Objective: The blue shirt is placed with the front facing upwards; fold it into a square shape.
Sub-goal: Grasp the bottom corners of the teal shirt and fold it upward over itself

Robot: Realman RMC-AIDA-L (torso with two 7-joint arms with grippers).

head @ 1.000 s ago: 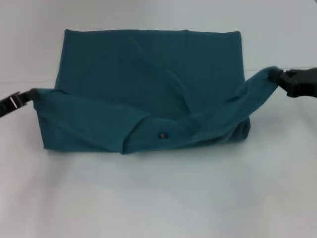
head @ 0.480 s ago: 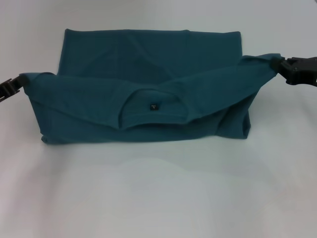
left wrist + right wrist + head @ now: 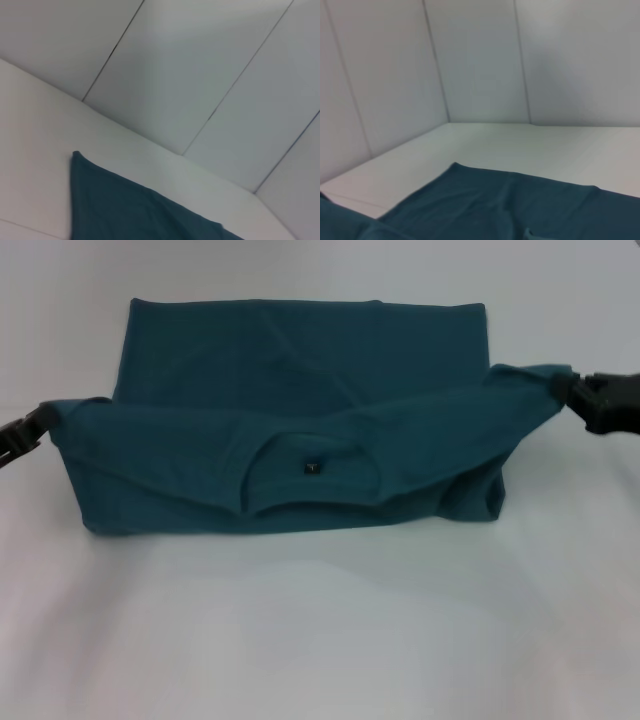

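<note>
Head view first — how far along does the fold look?

— Partway, I'd judge. The white table point(image 3: 320, 640) carries the blue shirt point(image 3: 300, 390) across the middle, already narrowed into a wide rectangle, sleeves tucked out of sight. Its near portion is raised and being held above the table, draping over the flat far half.

— Who holds it?

— Both arms. The left gripper point(image 3: 40, 423) at nine o'clock is clamped on the left corner of the lifted band; the right gripper point(image 3: 572, 392) at three o'clock is pinched on the right corner, which sits a little higher.

— Anything smaller worth noting?

— The collar flap hangs at the middle of the raised band, with the small dark neck tag point(image 3: 313, 467) on it. No lettering shows.

— What remains?

— The lifted band is not yet laid down on the far half, and the shape is wider than deep, so a further fold seems needed for a square.

— And the wrist views?

— Only shirt cloth, table and panelled wall point(image 3: 480, 60).
</note>
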